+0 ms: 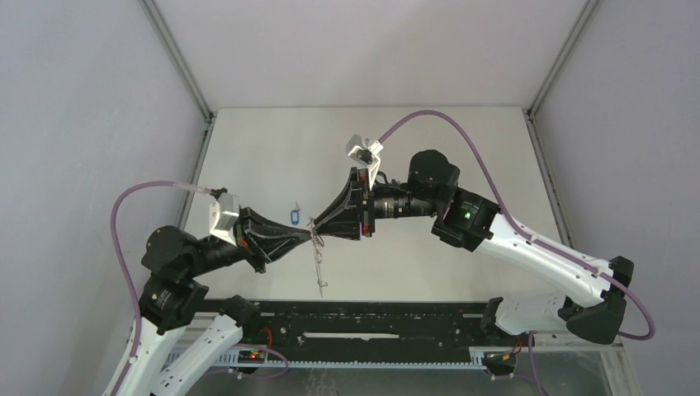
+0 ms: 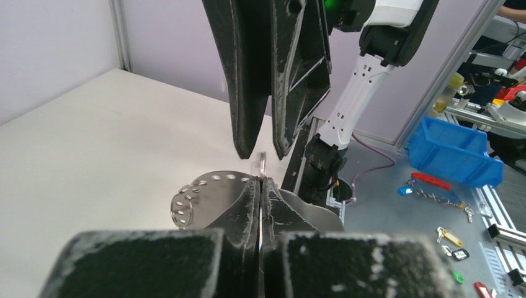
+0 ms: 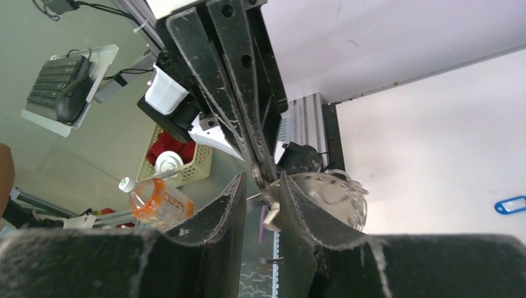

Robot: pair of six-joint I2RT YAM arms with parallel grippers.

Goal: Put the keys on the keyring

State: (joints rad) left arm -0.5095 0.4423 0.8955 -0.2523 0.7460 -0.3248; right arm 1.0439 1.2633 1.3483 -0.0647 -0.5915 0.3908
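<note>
Left claw (image 2: 260,183): pressed tight together, pinching a thin bit of the keyring (image 1: 319,268) at its very tip.
Right claw (image 3: 263,186): tips a little apart, nose to nose with the left one and straddling the bit of ring that pokes out; I can't tell whether it touches.
Keyring: held mid-tabletop (image 1: 429,140) where the two claws meet, the rest sticking out from there as a wide, flat metal plate.
Blue-headed key (image 1: 290,216): flat on the tabletop near the claws, on the left arm's side, nothing touching it.
</note>
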